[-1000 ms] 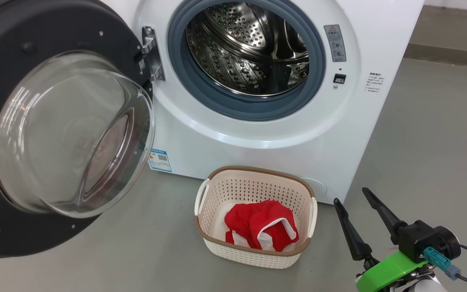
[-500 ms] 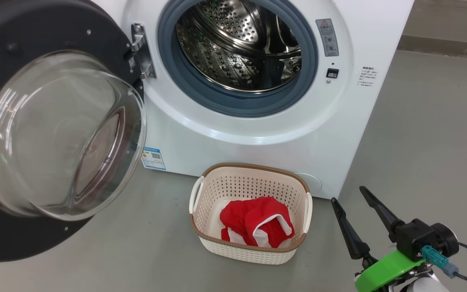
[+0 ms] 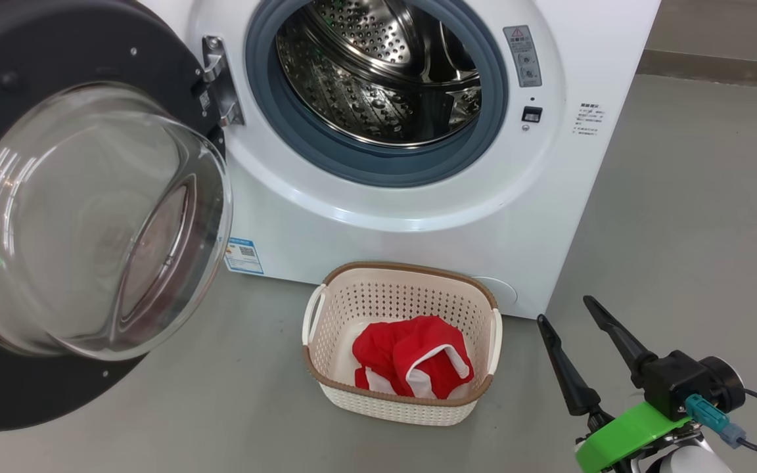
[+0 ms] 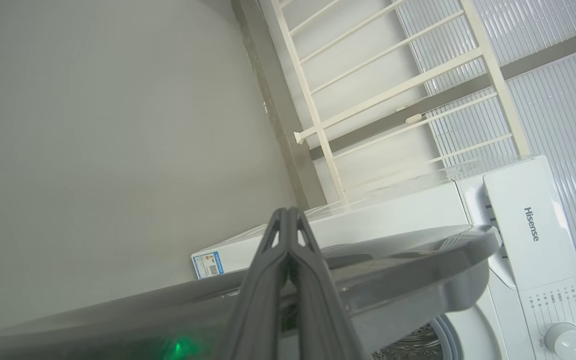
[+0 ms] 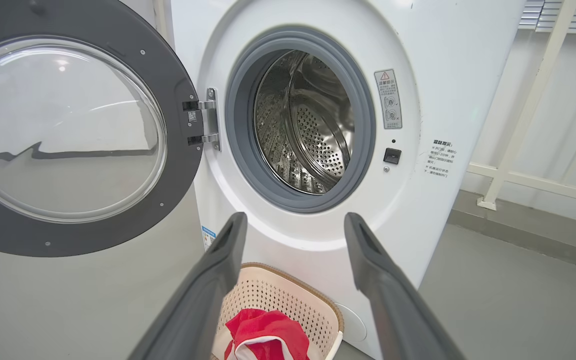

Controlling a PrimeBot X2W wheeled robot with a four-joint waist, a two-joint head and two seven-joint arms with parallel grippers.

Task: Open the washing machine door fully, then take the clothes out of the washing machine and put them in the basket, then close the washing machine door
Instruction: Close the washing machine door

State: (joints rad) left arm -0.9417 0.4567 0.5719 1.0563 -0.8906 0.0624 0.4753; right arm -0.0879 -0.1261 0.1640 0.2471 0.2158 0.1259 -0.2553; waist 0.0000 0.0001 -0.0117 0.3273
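Door: the big round black-rimmed door (image 3: 89, 223) with its bulging glass window is hanging wide open.
Washer: the white front-loading washing machine (image 3: 418, 217) is showing its perforated steel drum (image 3: 378, 72).
Clothes: the small red garments (image 3: 411, 364) with white trim are lying in the cream perforated basket (image 3: 405, 268), which is sitting on the floor just in front of the washing machine.
Right: the right hand (image 3: 565, 310) is hovering beside the basket, fingers spread, gripping nothing.
Left: the left hand (image 4: 286, 212) is pointing past the door's rim, fingers pressed together.

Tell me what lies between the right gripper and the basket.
In the head view, a bare stretch of grey floor separates the right gripper from the basket; they stand apart.
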